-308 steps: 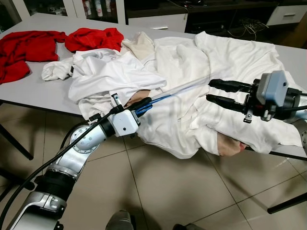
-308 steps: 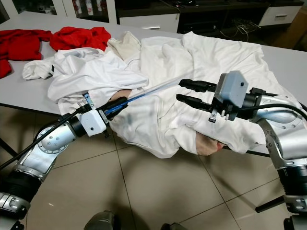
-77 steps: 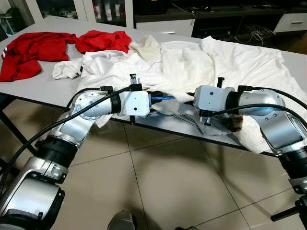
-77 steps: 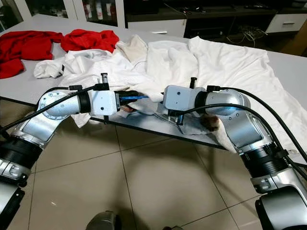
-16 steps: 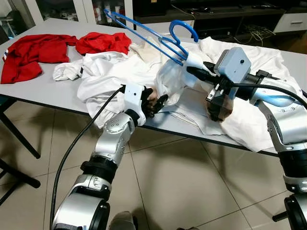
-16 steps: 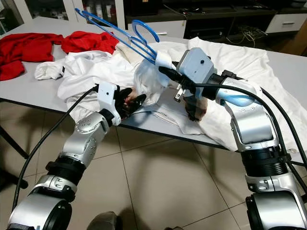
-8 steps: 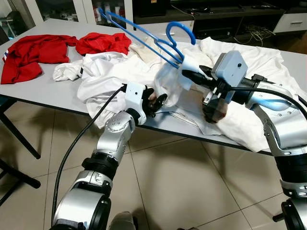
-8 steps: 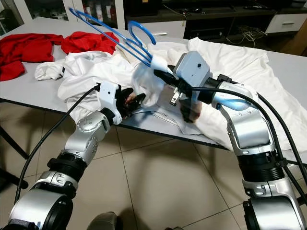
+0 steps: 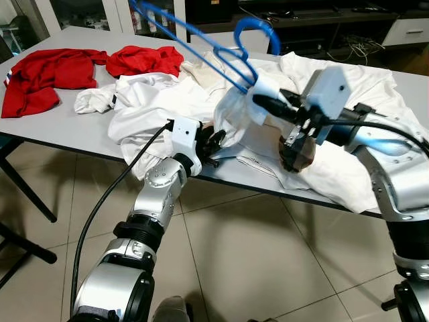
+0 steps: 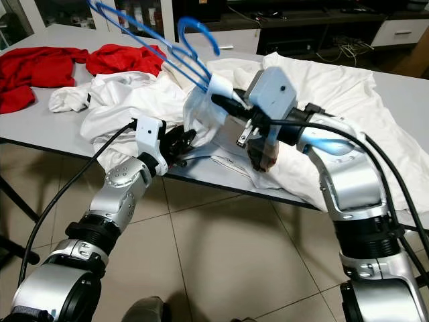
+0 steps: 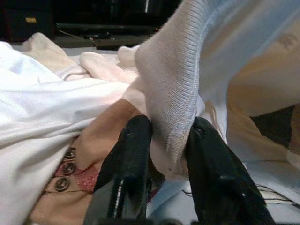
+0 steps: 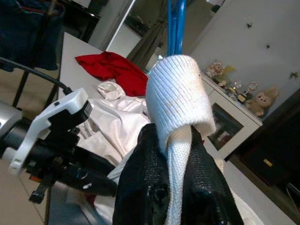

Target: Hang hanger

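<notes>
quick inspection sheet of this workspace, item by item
surface: grey table, front edge partly hung over by white clothes, heaped with clothes further back
job's things: blue hanger raised over the table, hook up, neck inside the white shirt collar
clutter: white garments piled mid-table, white sheet on the robot's right, two red garments at the far left
grippers: right gripper shut on the collar around the hanger neck; left gripper shut on a ribbed edge of the shirt at the table's front
cables: black cable along the left arm, more over the right arm
surroundings: tiled floor, dark cabinets behind the table
</notes>
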Motion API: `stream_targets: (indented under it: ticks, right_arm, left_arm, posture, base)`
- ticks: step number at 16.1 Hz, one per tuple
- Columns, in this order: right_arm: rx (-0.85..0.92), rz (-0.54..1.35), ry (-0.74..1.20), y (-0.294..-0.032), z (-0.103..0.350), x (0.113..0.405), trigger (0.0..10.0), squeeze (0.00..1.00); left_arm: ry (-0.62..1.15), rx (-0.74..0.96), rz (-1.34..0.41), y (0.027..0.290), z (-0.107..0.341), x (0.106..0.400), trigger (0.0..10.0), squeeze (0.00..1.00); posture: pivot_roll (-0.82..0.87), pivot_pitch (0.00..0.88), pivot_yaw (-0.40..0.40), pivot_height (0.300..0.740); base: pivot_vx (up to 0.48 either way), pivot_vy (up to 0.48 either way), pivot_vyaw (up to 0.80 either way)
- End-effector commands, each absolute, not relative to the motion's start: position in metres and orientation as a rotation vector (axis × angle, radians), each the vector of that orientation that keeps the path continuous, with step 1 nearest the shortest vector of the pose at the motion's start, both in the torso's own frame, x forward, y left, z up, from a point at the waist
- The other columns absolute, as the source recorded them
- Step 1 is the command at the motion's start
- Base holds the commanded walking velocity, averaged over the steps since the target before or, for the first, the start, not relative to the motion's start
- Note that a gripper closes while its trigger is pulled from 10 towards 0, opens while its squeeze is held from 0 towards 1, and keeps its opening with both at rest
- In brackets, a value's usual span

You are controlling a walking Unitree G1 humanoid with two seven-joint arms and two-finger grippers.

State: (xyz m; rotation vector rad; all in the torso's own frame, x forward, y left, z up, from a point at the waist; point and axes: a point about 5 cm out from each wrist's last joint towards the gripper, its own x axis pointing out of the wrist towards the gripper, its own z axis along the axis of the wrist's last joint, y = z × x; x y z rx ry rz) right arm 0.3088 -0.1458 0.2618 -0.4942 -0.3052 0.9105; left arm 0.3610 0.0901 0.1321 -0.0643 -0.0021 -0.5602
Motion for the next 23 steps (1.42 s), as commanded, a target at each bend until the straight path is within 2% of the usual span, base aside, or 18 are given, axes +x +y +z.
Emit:
stream_targets:
  ticks: [1, 4, 12, 19, 22, 23]
  right_arm:
    - [-0.497, 0.908, -0.314, -0.152, 0.264, 0.305, 0.0, 0.0]
    - [-0.484, 0.903, -0.299, -0.163, 0.261, 0.301, 0.0, 0.0]
    - [-0.497, 0.98, -0.298, -0.171, 0.248, 0.292, 0.0, 0.0]
    - [-0.647, 0.983, -0.165, -0.177, 0.223, 0.295, 0.0, 0.0]
    - [-0.629, 0.994, -0.184, -0.177, 0.226, 0.295, 0.0, 0.0]
    - [-0.68, 0.99, -0.158, -0.181, 0.223, 0.295, 0.0, 0.0]
  left_arm:
    - [-0.041, -0.055, -0.54, 0.095, 0.142, 0.366, 0.0, 0.0]
    - [-0.102, -0.051, -0.482, 0.112, 0.154, 0.371, 0.0, 0.0]
    - [-0.216, -0.055, -0.35, 0.153, 0.187, 0.382, 0.0, 0.0]
    - [-0.277, -0.034, -0.324, 0.169, 0.213, 0.388, 0.0, 0.0]
    - [-0.283, -0.021, -0.32, 0.174, 0.218, 0.389, 0.0, 0.0]
    - [-0.284, -0.01, -0.32, 0.177, 0.219, 0.39, 0.0, 0.0]
  posture:
    - [0.16, 0.0, 0.019, 0.74]
    - [0.16, 0.0, 0.017, 0.74]
    - [0.16, 0.002, 0.021, 0.74]
    - [0.17, 0.0, 0.023, 0.74]
    - [0.17, 0.0, 0.024, 0.74]
    - [0.17, 0.001, 0.024, 0.74]
  base:
    - [0.0, 0.0, 0.0]
    - [0.0, 0.0, 0.0]
    - [0.0, 0.0, 0.0]
    - [0.0, 0.0, 0.0]
    - [0.0, 0.0, 0.0]
    - [0.0, 0.0, 0.0]
